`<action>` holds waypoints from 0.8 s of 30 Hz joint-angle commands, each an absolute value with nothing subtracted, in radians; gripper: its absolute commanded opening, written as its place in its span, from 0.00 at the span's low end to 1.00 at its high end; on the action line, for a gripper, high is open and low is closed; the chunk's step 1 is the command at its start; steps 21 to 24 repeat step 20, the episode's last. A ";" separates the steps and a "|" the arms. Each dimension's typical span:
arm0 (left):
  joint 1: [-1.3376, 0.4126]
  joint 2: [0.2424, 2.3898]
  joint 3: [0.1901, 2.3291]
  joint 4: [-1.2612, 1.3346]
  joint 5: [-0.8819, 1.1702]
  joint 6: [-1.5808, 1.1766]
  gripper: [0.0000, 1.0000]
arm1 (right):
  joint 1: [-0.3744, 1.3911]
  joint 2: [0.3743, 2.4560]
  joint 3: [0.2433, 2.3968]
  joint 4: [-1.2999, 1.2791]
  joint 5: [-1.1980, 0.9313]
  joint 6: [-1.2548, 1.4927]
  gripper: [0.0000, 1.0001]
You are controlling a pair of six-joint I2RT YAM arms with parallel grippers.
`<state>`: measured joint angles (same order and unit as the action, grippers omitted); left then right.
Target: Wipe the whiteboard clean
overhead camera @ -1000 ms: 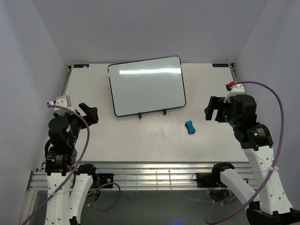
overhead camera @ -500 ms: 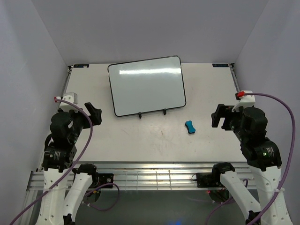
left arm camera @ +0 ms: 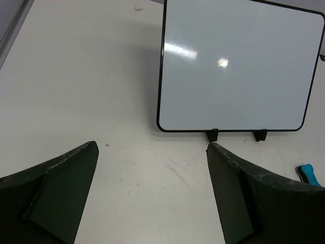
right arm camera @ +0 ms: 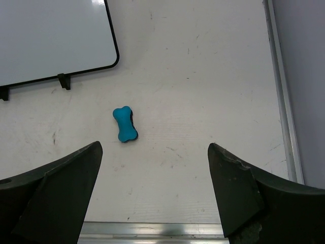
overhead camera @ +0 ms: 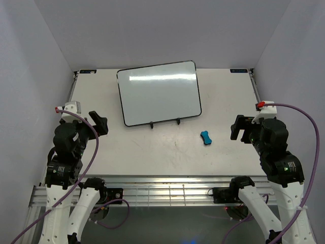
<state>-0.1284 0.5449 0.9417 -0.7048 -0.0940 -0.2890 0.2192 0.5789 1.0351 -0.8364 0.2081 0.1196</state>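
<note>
The whiteboard [overhead camera: 159, 92] leans on a thin black wire stand at the table's far middle; its glossy face shows no marks. It also shows in the left wrist view [left arm camera: 238, 66] and partly in the right wrist view [right arm camera: 51, 40]. The small blue bone-shaped eraser [overhead camera: 205, 138] lies on the table in front of the board's right corner, also in the right wrist view [right arm camera: 125, 124]. My left gripper [overhead camera: 99, 123] is open and empty at the left, apart from the board. My right gripper [overhead camera: 237, 128] is open and empty, right of the eraser.
The wire stand's two feet [overhead camera: 164, 123] stick out below the board. A metal rail [right arm camera: 177, 230] runs along the table's near edge. Grey walls close in on the left, right and back. The tabletop [overhead camera: 152, 152] is white and lightly scuffed.
The right arm has pulled back and outward: the right gripper moved right and nearer, the left shifted slightly. The board and eraser have not moved.
</note>
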 commanded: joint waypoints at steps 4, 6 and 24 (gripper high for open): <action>-0.140 0.537 0.954 -0.712 -0.178 -0.331 0.98 | 0.222 0.564 1.026 -0.818 0.233 0.103 0.90; -0.143 0.535 0.946 -0.709 -0.178 -0.327 0.98 | 0.222 0.568 1.023 -0.818 0.229 0.104 0.90; -0.153 0.528 0.937 -0.703 -0.183 -0.314 0.98 | 0.222 0.572 1.029 -0.821 0.236 0.101 0.90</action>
